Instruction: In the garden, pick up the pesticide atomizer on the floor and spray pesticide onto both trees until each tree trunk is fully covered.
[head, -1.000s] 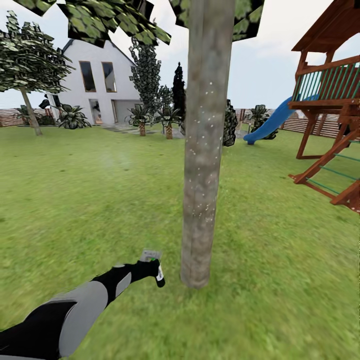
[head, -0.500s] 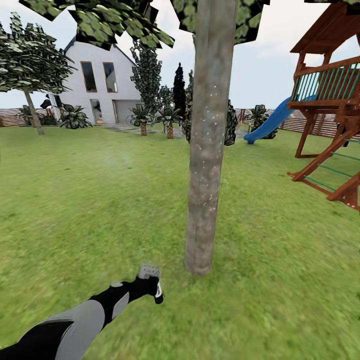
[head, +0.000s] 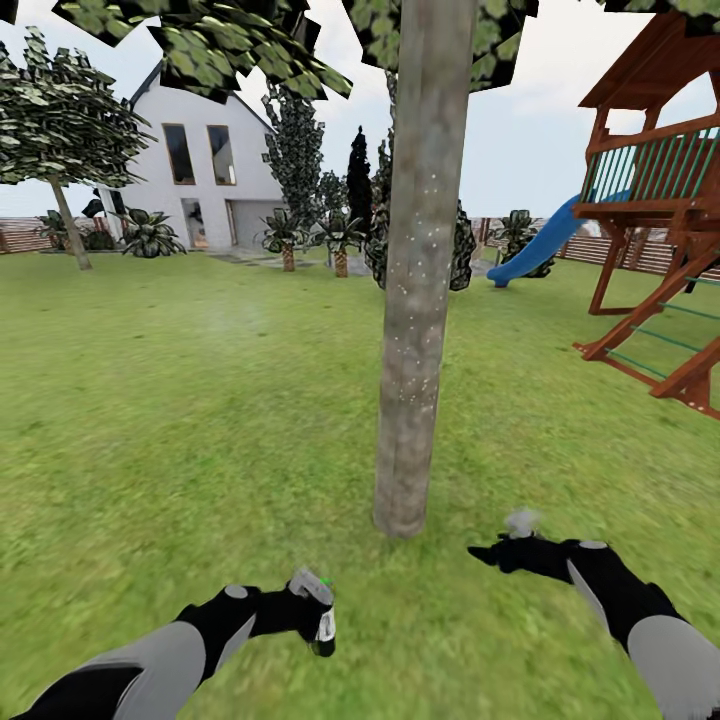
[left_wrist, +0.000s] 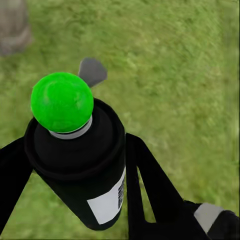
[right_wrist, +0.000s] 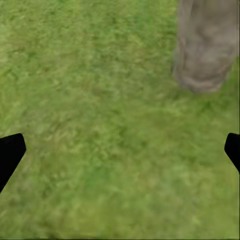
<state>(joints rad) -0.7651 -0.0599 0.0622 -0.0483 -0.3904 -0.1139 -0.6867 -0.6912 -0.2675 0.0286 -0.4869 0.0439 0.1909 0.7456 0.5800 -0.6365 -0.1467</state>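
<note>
The near tree trunk (head: 412, 300) rises mottled grey-brown at mid-picture, dotted with white specks of pesticide along its middle stretch. My left gripper (head: 316, 618) hangs low over the lawn, left of the trunk's foot, shut on the pesticide atomizer (head: 321, 612). In the left wrist view the atomizer (left_wrist: 87, 170) is a black bottle with a white label and a green ball on its end, held between two black fingers (left_wrist: 150, 185). My right gripper (head: 487, 553) stands open just right of the trunk's foot (right_wrist: 205, 55). The second tree (head: 68, 235) is far off at the left.
A wooden playset (head: 665, 230) with a blue slide (head: 540, 245) stands at the right. Behind the lawn are a white house (head: 205, 165), short palms (head: 338, 240), dark cypresses (head: 357, 180) and a slatted fence (head: 25, 235). Grass spreads all round the trunk.
The whole view has shifted and the trunk's foot now lies a little farther off. My left arm with the atomizer has dropped lower. The right arm has come into view.
</note>
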